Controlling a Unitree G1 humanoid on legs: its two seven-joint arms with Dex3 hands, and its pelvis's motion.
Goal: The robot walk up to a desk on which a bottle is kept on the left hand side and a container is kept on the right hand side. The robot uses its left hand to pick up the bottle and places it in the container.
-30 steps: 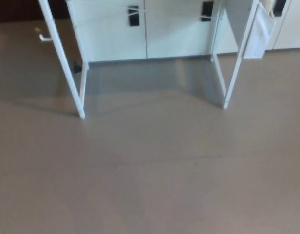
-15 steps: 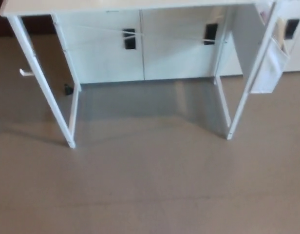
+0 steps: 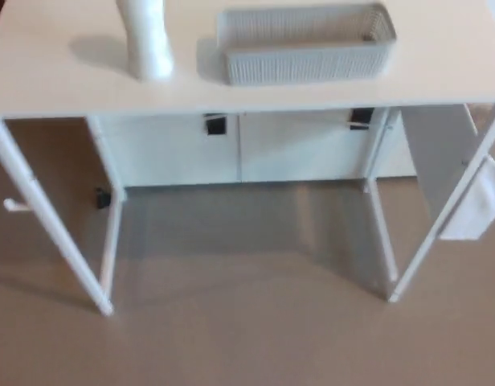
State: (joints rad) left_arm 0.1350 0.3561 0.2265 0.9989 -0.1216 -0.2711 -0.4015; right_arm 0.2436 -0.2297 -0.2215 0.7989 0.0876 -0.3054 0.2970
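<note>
Neither hand shows on my head-view feed, left or right, no forearm either, so I can't say anything about the fingers.

Landmark: the white counter (image 3: 38,80), whose top fills the upper part of the picture. The bottle (image 3: 146,40) stands upright on the counter top, left of centre. It is white, and its top is cut off by the picture edge, so I can't see the cap. Its shadow falls on the counter to its left.

The container (image 3: 305,44) sits on the same top, right of the bottle, with a clear gap between them, not touching. It's a long, pale grey, ribbed basket, open at the top. I see nothing in it from this angle. Its long side runs parallel to the counter's front edge, and it's set back from that edge.

Under the counter are thin white legs: front left leg (image 3: 51,217) and front right leg (image 3: 448,209), both angling down to the floor (image 3: 247,338). A white cabinet (image 3: 231,149) with dark handles stands behind, under the top. A white pouch or panel (image 3: 472,201) hangs at the counter's right end. The floor is plain beige-brown.

The picture is soft, so fine detail isn't readable.
</note>
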